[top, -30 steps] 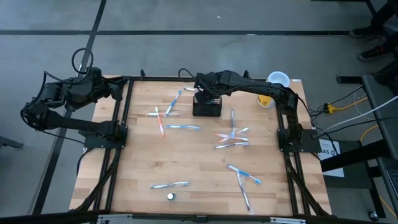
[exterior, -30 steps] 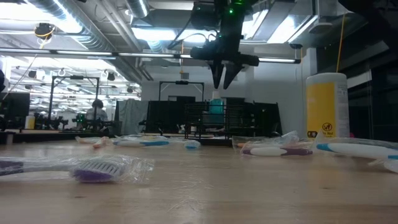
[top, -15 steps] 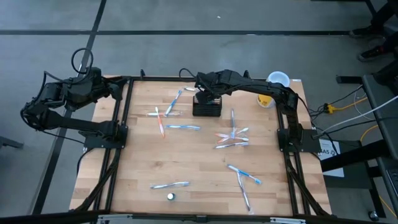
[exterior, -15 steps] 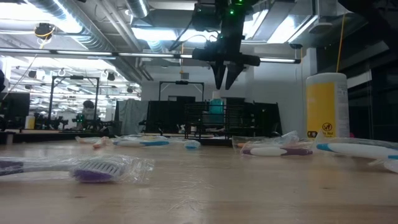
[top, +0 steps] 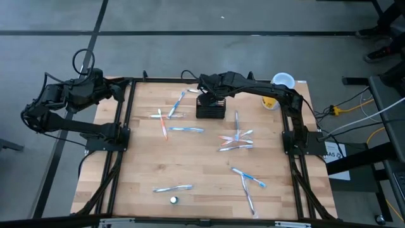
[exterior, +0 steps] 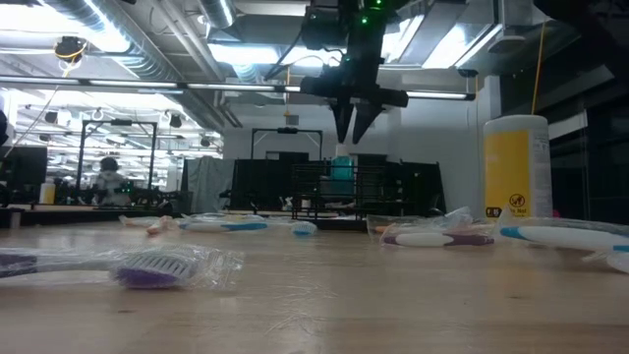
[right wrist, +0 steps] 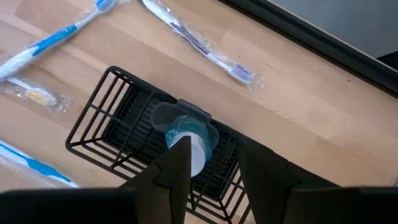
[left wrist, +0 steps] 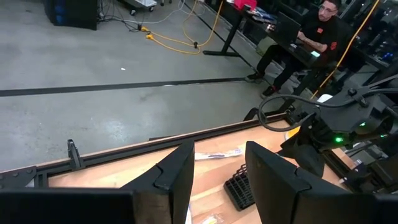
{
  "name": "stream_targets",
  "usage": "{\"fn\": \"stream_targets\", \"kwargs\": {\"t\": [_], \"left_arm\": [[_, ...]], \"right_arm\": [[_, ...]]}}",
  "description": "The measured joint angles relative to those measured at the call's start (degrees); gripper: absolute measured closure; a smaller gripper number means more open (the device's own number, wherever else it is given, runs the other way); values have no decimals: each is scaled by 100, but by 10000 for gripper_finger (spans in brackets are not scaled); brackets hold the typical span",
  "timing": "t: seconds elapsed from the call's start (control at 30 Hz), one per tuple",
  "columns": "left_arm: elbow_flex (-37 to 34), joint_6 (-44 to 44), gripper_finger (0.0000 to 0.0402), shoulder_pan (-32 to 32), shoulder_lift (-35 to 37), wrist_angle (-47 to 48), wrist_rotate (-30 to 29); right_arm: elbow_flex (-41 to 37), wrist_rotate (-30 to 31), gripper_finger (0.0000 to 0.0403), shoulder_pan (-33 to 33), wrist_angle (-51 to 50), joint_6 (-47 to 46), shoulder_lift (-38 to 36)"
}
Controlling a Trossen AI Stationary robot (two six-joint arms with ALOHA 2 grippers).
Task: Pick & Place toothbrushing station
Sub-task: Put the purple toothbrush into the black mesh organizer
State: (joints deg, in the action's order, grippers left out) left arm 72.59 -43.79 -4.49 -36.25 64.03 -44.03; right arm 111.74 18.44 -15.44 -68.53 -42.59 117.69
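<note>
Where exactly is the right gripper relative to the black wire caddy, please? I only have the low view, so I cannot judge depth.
Observer: From above, the right gripper is over the far edge of the caddy.
Operator: Are its fingers holding anything?
Observer: No. Its wrist view shows them parted and empty, above a clear and teal item standing in the caddy.
Operator: And the left arm?
Observer: The left gripper waits by the table's far left corner, fingers open.
</note>
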Motion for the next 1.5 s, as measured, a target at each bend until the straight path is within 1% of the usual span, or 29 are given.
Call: {"fn": "stream_targets", "kwargs": {"t": [0.37,0.6,0.67,0.8,0.87,1.0,1.07,1.17,1.27,1.37,1.5], "left_arm": [[1,-42,263,1,0,0,4],[1,-44,263,1,0,-2,8],[1,-24,263,0,0,-2,9],[1,131,263,0,0,0,21],[1,142,263,1,0,2,101],[2,236,263,0,-37,232,452],[5,374,263,0,-158,308,641],[5,815,263,-10,-489,310,1099],[5,1465,263,-167,-1022,306,1491],[3,2391,263,-644,-1731,131,2058],[1,3747,263,-1670,-2700,-821,3301]], "right_arm": [[0,59,270,-140,45,109,4],[0,-25,270,-162,201,235,4],[0,-319,270,-173,571,492,6],[0,-1555,270,-299,1361,1053,7],[0,-1928,270,-428,1496,1105,7],[-9,-2029,270,-775,1129,1073,-150],[-9,-1945,270,-889,944,1286,-384],[-7,-1900,270,-949,859,1711,-797],[-7,-1926,270,-935,848,2120,-1305],[0,-1931,270,-806,751,2421,-1818],[0,-1974,270,-496,392,2648,-2403]]}}
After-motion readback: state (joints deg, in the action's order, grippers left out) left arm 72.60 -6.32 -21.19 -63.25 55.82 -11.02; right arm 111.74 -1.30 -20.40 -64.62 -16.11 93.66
